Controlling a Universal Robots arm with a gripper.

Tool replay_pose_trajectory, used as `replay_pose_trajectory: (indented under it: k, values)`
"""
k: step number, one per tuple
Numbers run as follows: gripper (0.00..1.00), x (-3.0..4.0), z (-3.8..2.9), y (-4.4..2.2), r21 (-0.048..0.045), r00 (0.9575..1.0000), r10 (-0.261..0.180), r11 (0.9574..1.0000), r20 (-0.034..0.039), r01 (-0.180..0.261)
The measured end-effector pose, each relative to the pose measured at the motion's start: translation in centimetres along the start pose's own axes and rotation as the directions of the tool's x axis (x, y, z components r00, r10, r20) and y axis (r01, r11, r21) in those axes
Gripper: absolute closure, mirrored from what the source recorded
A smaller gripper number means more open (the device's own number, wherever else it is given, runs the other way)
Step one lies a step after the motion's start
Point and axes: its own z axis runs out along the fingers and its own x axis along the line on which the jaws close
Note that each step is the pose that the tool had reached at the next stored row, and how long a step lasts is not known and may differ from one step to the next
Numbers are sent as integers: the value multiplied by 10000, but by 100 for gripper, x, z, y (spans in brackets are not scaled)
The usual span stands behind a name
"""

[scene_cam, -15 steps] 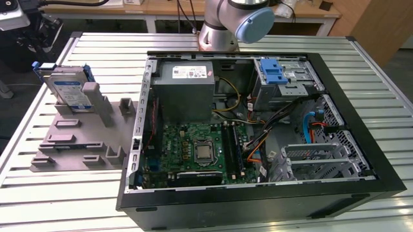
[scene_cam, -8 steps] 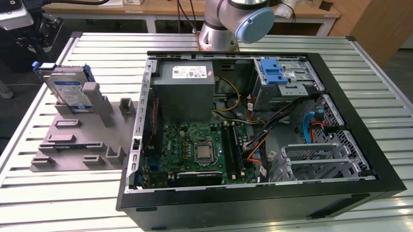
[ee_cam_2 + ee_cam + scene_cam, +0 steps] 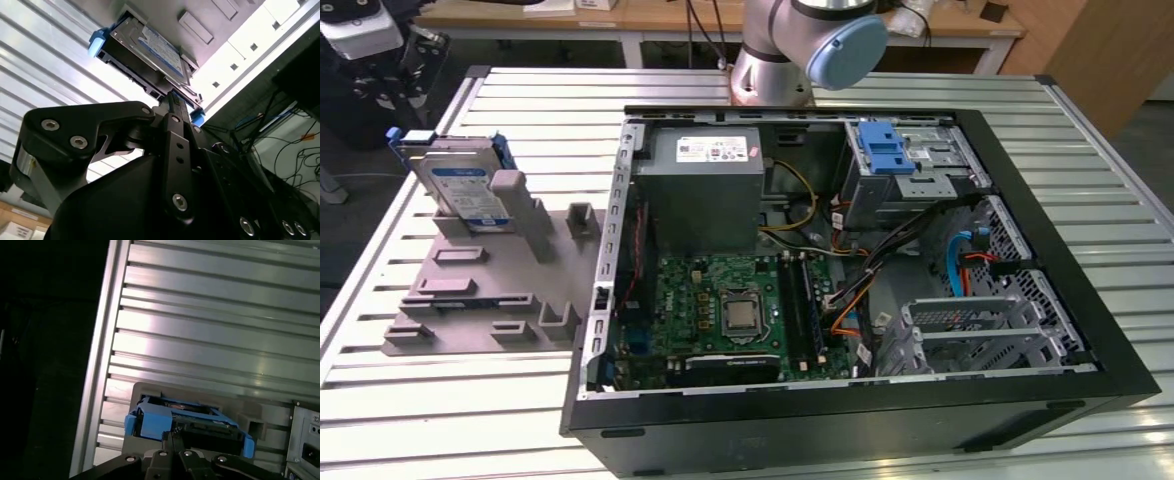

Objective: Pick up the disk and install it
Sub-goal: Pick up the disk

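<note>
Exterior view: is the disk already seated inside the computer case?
No, the disk stands in the grey holder outside the computer case, on the exterior view's left.

The arm (image 3: pixel 781 50) reaches toward the exterior view's left, gripper (image 3: pixel 173 436) pointing down, fingers (image 3: pixel 175 112) closed together.

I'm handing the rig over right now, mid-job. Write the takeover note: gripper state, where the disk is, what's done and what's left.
Gripper: the gripper has jaws that look shut on nothing. In both wrist views it is aimed at the silver rectangular hard drive in its blue plastic caddy and is apart from it.
Disk: the drive stands on edge in the grey slotted plastic holder on the ribbed metal table. It is to the exterior view's left of the open black computer case.
Done: nothing yet; the drive is not picked up.
Left: pick-up and install.
</note>
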Motion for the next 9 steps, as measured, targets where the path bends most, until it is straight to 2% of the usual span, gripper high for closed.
replay_pose_trajectory:
  k: [4, 9]
  values:
    - [89, 0, 0, 0, 11, 9981, -611, 9981, -25, 611]
    - [89, 0, 1, 0, 22, 9913, -1315, 9913, -56, 1315]
